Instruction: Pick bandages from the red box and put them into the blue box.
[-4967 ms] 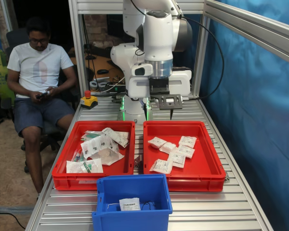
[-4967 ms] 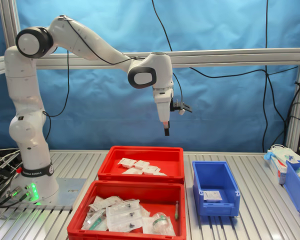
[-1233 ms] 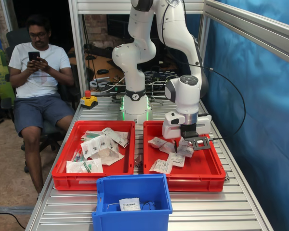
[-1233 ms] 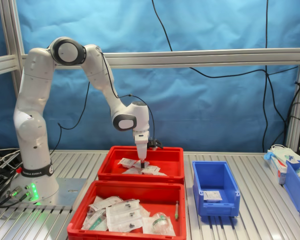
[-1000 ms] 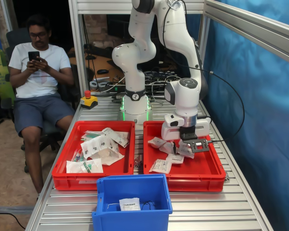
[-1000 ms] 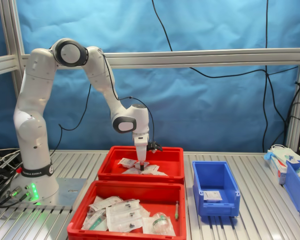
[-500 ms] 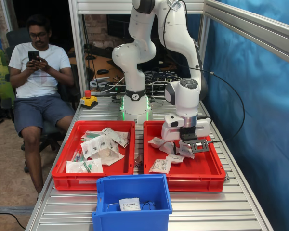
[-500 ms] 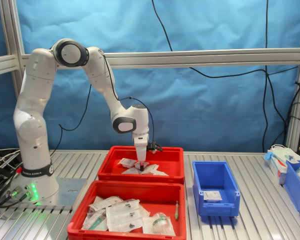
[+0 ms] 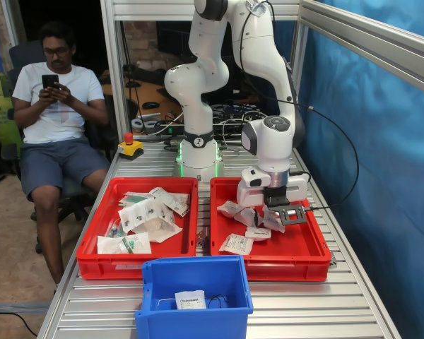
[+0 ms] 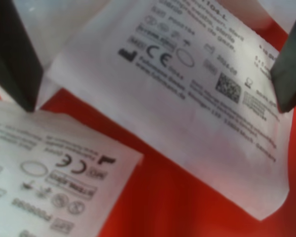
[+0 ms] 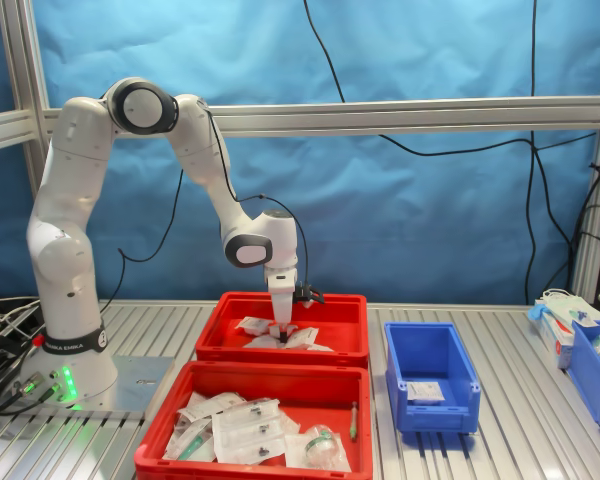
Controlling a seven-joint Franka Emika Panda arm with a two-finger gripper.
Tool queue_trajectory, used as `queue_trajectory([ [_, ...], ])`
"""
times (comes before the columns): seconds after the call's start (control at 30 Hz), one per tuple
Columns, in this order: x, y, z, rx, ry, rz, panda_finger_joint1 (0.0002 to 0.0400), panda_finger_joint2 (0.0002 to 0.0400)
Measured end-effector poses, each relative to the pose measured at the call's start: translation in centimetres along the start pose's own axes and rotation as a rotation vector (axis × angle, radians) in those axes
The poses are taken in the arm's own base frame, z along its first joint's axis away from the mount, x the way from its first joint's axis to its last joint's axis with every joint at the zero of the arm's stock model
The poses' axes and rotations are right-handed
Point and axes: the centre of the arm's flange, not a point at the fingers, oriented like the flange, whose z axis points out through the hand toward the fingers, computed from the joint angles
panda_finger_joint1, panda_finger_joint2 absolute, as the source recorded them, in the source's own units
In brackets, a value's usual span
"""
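Note:
The red box (image 9: 283, 267) sits on the first exterior view's right and holds several white bandages (image 9: 237, 244). My gripper (image 9: 258, 220) is down inside it among the packets, also seen in the second exterior view as the gripper (image 11: 283, 334) in the far red box (image 11: 230, 352). In the wrist view the gripper (image 10: 158, 98) is open, its dark fingers (image 10: 15, 54) set wide on either side of one tilted bandage (image 10: 187, 98); another bandage (image 10: 54, 182) lies beside it. The blue box (image 9: 191, 325) (image 11: 435, 415) holds one white packet (image 9: 191, 299).
A twin red tray (image 9: 138, 267) full of clear plastic bags stands beside the red box. A seated person (image 9: 53, 113) is beside the table and an emergency stop button (image 9: 129, 146) is on its edge. Another blue bin (image 11: 595, 370) and a white carton (image 11: 560, 320) stand at the second exterior view's right.
The arm came down from above the red box into it. Over the last second the gripper sank slightly, and the packets by its fingers shifted and tilted.

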Motion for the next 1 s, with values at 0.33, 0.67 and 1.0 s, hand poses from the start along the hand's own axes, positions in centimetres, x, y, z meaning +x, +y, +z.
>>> queue_trajectory([
  [0.33,-0.02,0.03,0.09,-0.002,-0.001,0.0,0.0366,0.0366],
  [0.67,-0.17,-0.01,0.18,-0.003,-0.002,-0.003,0.0266,0.0266],
  [1.0,-0.26,-0.03,0.26,-0.004,-0.003,-0.005,0.0167,0.0167],
])
